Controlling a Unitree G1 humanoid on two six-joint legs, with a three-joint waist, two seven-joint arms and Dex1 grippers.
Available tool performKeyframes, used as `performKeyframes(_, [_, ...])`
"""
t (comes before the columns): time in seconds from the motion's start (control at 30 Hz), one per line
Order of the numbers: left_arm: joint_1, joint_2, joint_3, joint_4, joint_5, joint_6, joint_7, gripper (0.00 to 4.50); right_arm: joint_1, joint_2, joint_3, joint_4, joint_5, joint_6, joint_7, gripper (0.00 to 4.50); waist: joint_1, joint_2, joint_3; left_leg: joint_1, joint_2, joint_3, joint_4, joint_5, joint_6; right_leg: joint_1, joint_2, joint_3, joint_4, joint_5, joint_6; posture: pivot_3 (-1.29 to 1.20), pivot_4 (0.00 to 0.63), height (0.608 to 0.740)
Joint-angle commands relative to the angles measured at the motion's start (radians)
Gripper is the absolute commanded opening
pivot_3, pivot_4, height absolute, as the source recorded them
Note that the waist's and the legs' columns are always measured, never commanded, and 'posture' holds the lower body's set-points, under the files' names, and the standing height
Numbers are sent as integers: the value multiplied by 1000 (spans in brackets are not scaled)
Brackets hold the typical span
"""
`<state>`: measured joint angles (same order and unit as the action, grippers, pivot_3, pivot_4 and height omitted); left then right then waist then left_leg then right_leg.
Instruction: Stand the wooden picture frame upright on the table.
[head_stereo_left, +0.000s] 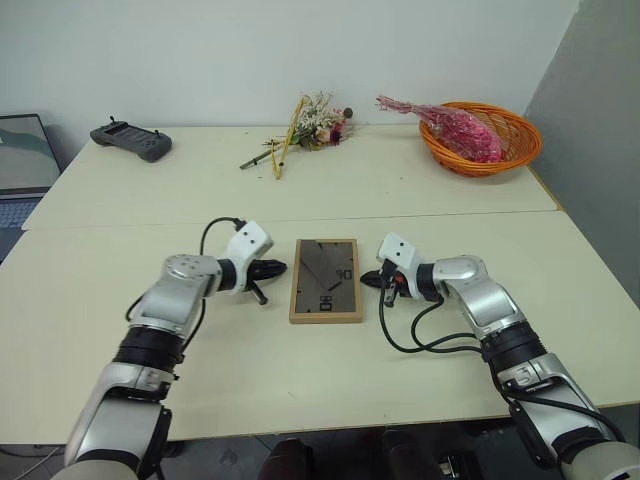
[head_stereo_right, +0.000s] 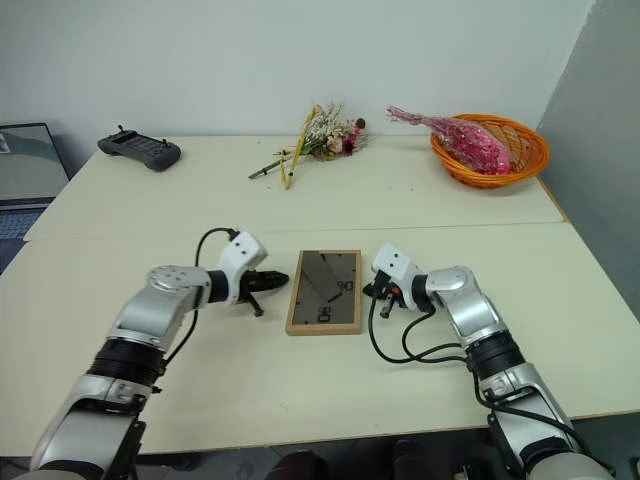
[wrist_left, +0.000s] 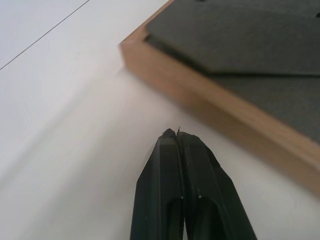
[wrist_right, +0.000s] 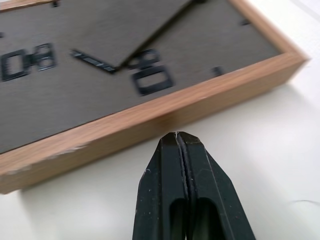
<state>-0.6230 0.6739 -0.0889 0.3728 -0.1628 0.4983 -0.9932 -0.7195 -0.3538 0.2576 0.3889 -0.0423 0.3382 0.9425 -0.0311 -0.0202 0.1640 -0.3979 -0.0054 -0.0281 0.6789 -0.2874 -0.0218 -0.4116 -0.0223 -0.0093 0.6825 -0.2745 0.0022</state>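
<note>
Two grippers flank the wooden picture frame (head_stereo_left: 325, 281), which lies flat on the near half of the bench (head_stereo_left: 300, 200), just this side of the seam, back side up so that the dark grey-brown board and its fold-out stand face the ceiling. The left gripper (head_stereo_left: 272, 268) points in at the frame's left edge and sits just beside it without touching; in the left wrist view its two black fingers (wrist_left: 170, 175) look pressed together at the tips, jaws narrow with nothing between them. The right gripper (head_stereo_left: 375, 279) comes in from the opposite side, close to the right edge; in the right wrist view its fingers (wrist_right: 172, 175) are likewise pressed flat against each other, empty, aimed at the light-wood rim with a small gap of bare bench in between. My guess is that the arms sit low and angled inward like this so that closed tips can slip under or press against the thin edges and tip the frame up, one side lifting while the other steadies. With the stand still folded against the back, the frame would probably not stay up by itself, so that looks like the part still to be dealt with. Farther off, beyond the seam, lie a bunch of dried flowers (head_stereo_left: 312, 125), an orange basket (head_stereo_left: 482, 137) holding pink sprigs, and a dark handheld controller (head_stereo_left: 131, 139), all well clear of the work.
</note>
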Motion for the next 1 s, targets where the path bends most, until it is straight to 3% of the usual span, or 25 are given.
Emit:
performKeyframes(0.03, [-18,63,94,-10,-171,250,-153,1157,-36,-8,-23,20,4,-38,-24,0,-1,0,0,0,0,0,0,0,0,0,0,0,0,0,0,0,150,740])
performKeyframes(0.13, [-42,83,160,11,-329,544,-228,1861,-37,-6,-20,21,7,-42,-27,0,0,0,0,0,0,0,0,0,1,0,0,0,0,0,0,0,150,740])
performKeyframes(0.23, [-32,95,177,39,-394,691,-252,2484,-29,-2,-14,7,8,-39,-29,0,0,0,0,-1,-1,0,1,0,1,0,0,-1,0,0,0,0,150,740])
performKeyframes(0.57, [7,-10,181,48,-454,793,-163,4464,-6,21,6,-50,11,-3,-26,0,-1,0,0,0,-1,-1,1,2,-3,0,0,0,0,0,0,0,150,740])
performKeyframes(0.77, [4,-84,162,107,-421,765,-92,4464,-15,59,18,-63,9,19,-39,0,-1,0,-1,1,-1,-1,0,2,-3,0,0,1,1,0,0,0,150,740])
performKeyframes(1.0, [14,-172,221,26,-501,832,-44,4464,-24,95,6,-68,11,43,-69,0,8,2,-3,1,-2,-1,1,2,-3,1,-2,0,2,0,0,0,150,740])
